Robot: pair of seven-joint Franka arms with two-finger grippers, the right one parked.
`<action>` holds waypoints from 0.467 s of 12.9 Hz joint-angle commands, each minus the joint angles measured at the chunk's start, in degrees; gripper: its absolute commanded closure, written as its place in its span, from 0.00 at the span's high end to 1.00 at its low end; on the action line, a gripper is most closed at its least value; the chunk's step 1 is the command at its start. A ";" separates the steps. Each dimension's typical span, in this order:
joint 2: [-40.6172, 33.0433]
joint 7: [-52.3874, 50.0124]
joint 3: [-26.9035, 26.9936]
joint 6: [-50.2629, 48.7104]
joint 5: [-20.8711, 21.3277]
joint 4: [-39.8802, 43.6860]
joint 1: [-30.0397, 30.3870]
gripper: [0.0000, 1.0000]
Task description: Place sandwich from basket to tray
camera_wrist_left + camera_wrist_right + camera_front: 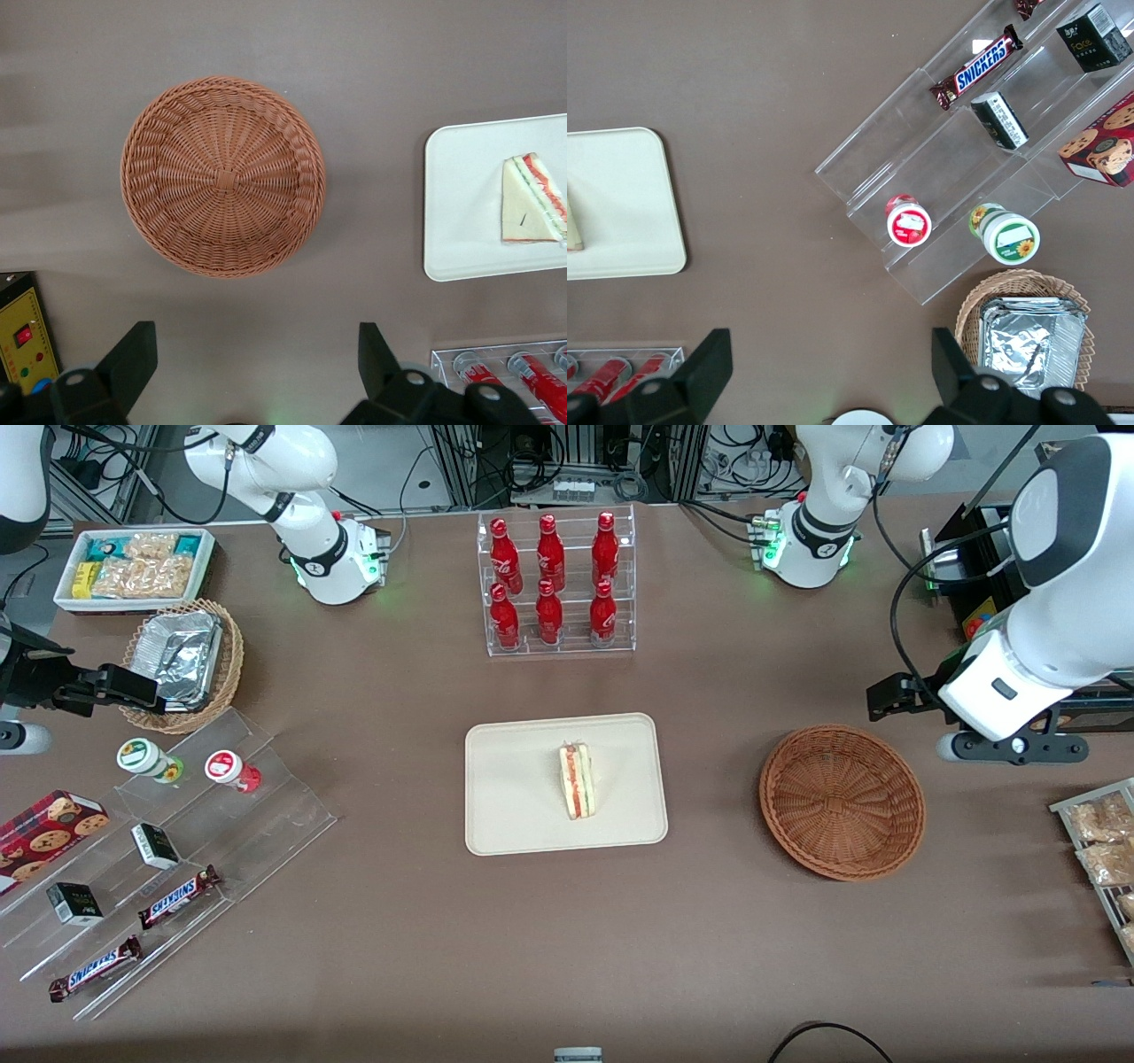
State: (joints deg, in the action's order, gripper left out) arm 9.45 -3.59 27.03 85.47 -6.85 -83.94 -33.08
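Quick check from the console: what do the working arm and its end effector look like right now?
The working arm is glossy white with dark grey joint caps and black cables. Its end effector, raised beside the basket, has two black wedge-shaped fingers set wide apart on a black body.
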 commanded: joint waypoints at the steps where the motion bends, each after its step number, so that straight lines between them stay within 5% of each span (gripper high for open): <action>1: -2.94 0.51 -1.18 -0.56 1.05 -1.84 2.12 1.00; 6: -3.91 0.51 -14.09 -0.65 2.37 -1.75 14.33 1.00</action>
State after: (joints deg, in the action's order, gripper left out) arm 7.62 -3.51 18.00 85.24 -5.70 -84.23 -23.39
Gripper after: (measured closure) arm 0.000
